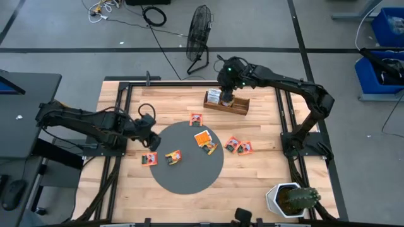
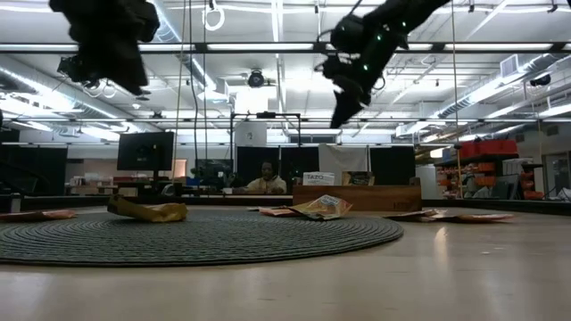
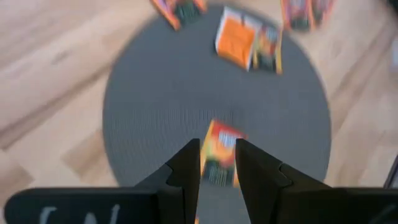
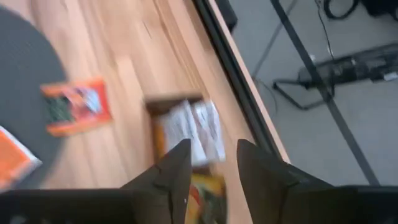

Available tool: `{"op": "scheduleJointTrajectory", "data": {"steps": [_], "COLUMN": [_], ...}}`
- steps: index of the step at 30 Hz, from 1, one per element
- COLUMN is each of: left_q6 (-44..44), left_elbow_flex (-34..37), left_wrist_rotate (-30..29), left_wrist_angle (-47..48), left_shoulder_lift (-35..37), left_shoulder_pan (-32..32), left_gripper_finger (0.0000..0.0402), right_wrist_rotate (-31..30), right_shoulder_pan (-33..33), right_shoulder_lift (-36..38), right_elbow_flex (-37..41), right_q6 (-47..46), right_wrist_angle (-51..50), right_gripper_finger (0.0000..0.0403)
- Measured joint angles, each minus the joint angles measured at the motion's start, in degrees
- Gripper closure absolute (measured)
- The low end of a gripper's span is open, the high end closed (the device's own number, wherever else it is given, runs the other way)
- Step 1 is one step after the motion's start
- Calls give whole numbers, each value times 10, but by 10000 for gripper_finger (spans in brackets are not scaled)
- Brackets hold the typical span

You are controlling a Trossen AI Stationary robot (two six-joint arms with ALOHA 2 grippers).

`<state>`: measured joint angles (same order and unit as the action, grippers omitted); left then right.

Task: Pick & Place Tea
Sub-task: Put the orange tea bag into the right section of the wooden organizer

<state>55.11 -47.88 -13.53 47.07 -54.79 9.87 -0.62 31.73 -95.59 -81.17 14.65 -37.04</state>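
Several small tea packets, mostly orange, lie flat on and around the grey disc (image 1: pixel 189 173): one (image 1: pixel 173 157) on its left part, a pair (image 1: pixel 205 142) at its right, two (image 1: pixel 238 146) on the wood to its right, one (image 1: pixel 149 159) off its left edge, one (image 1: pixel 197 118) at its far edge. A wooden box (image 1: pixel 235 104) at the far side holds white and yellow packets (image 4: pixel 189 127). My right gripper (image 4: pixel 208 155) hangs open above that box. My left gripper (image 3: pixel 217 152) hangs open, high over the disc's left edge; a packet (image 3: pixel 219 158) shows below its gap.
A cactus in a white pot (image 1: pixel 290 198) stands at the near right corner. Black frame rails (image 1: pixel 120 113) run along the table's left and right sides. A fan (image 1: pixel 199 31) stands on the floor beyond the far edge. A person (image 2: pixel 265 183) sits in the room behind.
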Motion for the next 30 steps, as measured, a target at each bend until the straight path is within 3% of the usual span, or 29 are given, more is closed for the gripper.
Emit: {"op": "scheduleJointTrajectory", "data": {"steps": [5,16,24,30], "left_q6": [24,75,-10,-96], "left_elbow_flex": [7,117,134,134], "left_wrist_rotate": [37,44,44,55], "left_wrist_angle": [51,8,-33,-48], "left_shoulder_lift": [0,-21,-86,-136], "left_shoulder_pan": [31,92,97,95], "left_gripper_finger": [276,157,152,153], "right_wrist_rotate": [28,100,106,78], "right_shoulder_pan": [-27,-128,-198,-231], "right_shoulder_lift": [0,0,0,0], "right_elbow_flex": [-33,-36,-36,-36], "right_q6": [-56,-141,-203,-236], "right_wrist_angle": [-1,15,56,63], "right_gripper_finger": [268,269,269,269]}}
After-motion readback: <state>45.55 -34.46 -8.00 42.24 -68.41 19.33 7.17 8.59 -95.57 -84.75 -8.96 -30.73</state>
